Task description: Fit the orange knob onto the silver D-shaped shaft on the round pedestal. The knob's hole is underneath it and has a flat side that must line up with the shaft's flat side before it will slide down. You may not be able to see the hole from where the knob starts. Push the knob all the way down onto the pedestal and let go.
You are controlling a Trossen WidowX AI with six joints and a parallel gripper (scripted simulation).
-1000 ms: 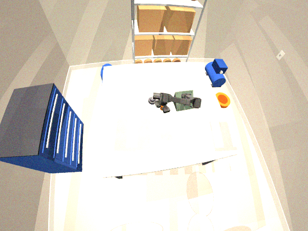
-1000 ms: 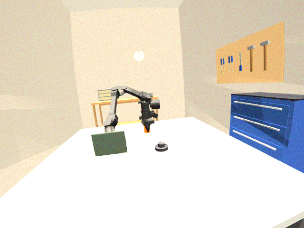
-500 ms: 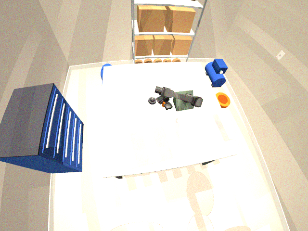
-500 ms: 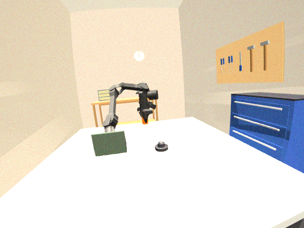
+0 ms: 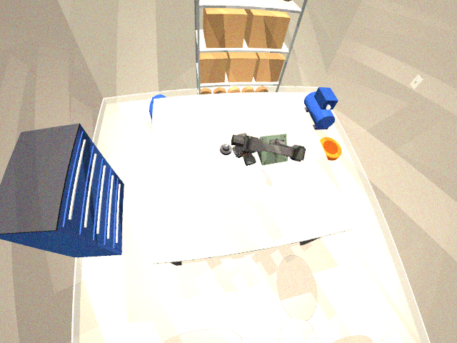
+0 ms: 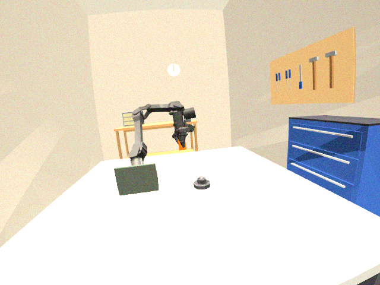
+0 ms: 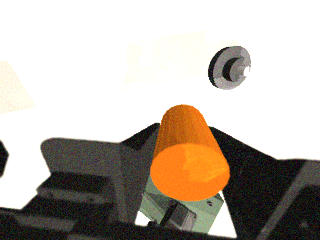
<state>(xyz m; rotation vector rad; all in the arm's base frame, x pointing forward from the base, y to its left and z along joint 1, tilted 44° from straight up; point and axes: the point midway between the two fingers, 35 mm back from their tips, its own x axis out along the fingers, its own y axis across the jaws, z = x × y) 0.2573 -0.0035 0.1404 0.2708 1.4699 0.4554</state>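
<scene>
The orange knob [image 6: 183, 148] [image 7: 186, 130] is held well above the white table, its lower end pointing down. My gripper [image 6: 181, 143] [image 7: 182, 129] is shut on it, one finger on each side. In the top view the arm hides most of the knob. The knob's underside and hole are hidden. The round dark grey pedestal [image 5: 222, 151] [image 6: 201, 186] [image 7: 218, 80] stands on the table, a little to the side of the gripper and apart from the knob. Its short silver shaft [image 6: 201, 177] [image 7: 246, 71] points up; its flat side cannot be made out.
A green panel [image 5: 273, 158] [image 6: 137, 180] [image 7: 202, 220] stands near the arm's base, beside the pedestal's side of the table. A blue drawer cabinet [image 5: 33, 181] [image 6: 325, 147], a blue compressor-like machine [image 5: 319, 111] and an orange round object [image 5: 330, 148] are beyond the table [image 5: 199, 206] [image 6: 196, 233].
</scene>
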